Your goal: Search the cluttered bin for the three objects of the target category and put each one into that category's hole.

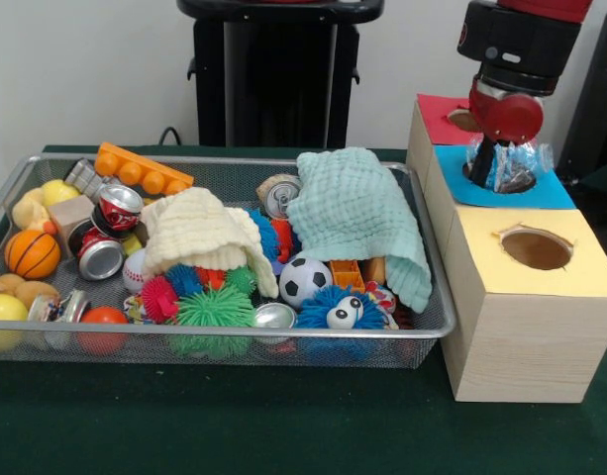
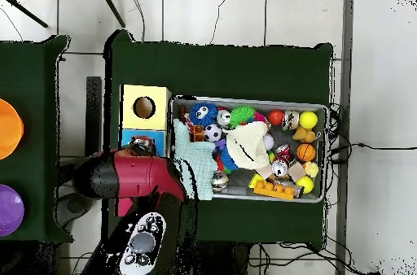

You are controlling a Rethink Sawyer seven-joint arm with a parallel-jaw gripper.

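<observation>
From the front camera, I see my gripper down at the hole in the blue-topped box, with a crinkled clear plastic bottle at its tip; whether the jaws are clamped on it I cannot tell. A yellow-topped box sits nearer, a red-topped box behind. The wire bin holds balls, cans, spiky toys and two cloths: a green cloth and a cream cloth.

Overhead, the arm covers the blue-topped box and the bottle. Only here do I see the orange disc and purple disc on a separate table.
</observation>
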